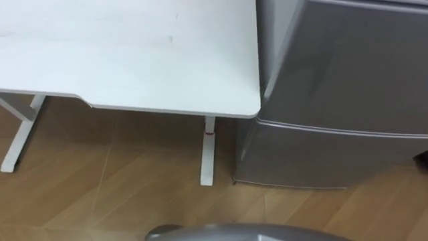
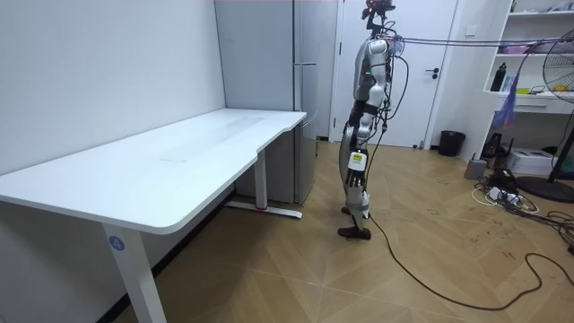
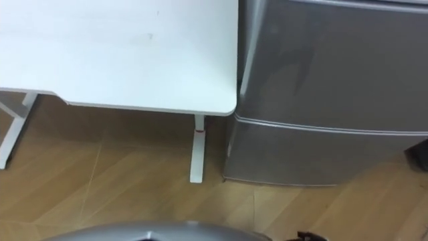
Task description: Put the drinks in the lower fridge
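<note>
**Robot before the closed fridge**

The robot stands on the wooden floor point(image 1: 120, 187), facing the grey fridge point(image 1: 348, 73) on the right. Both of the fridge's doors are shut, and the lower door point(image 1: 328, 154) sits below the seam, near the floor. The white table point(image 1: 134, 53) stands just left of the fridge. In the room view the left hand point(image 2: 356, 161) hangs by the thigh; whether it is wide or closed I cannot tell. Where the drinks are I cannot tell.
</note>
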You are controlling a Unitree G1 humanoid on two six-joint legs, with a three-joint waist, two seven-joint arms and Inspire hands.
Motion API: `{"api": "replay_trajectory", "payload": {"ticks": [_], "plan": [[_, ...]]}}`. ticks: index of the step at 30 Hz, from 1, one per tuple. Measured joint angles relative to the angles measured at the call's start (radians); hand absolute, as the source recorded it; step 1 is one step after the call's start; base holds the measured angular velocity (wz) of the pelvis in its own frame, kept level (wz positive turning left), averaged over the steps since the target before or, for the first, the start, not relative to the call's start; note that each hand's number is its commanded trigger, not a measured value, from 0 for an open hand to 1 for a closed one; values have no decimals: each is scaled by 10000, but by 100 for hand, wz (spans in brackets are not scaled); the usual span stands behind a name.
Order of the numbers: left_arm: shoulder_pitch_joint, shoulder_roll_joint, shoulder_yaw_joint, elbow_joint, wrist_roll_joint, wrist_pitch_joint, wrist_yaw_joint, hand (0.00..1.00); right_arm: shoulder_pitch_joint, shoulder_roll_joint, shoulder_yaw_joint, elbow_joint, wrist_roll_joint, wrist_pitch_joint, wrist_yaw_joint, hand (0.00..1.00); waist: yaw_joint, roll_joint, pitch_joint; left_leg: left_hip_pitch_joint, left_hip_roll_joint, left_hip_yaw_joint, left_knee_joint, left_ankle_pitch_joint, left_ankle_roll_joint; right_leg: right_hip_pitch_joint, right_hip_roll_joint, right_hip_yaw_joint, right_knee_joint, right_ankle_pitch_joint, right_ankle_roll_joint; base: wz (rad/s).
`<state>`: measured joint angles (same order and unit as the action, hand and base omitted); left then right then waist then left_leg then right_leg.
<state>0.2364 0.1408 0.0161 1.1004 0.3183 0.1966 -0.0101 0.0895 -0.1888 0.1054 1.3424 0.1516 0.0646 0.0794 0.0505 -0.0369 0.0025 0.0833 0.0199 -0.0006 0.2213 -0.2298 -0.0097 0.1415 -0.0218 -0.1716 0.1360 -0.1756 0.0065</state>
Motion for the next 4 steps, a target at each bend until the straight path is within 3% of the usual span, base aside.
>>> {"api": "replay_trajectory", "payload": {"ticks": [4], "plan": [[-15,-49,7,-2,-2,2,-10,0,61,-1,-95,155,4,43,8,0,-155,17,43,63,-2,-2,-10,0,0,23,11,92,1,-20,-32,0]]}}
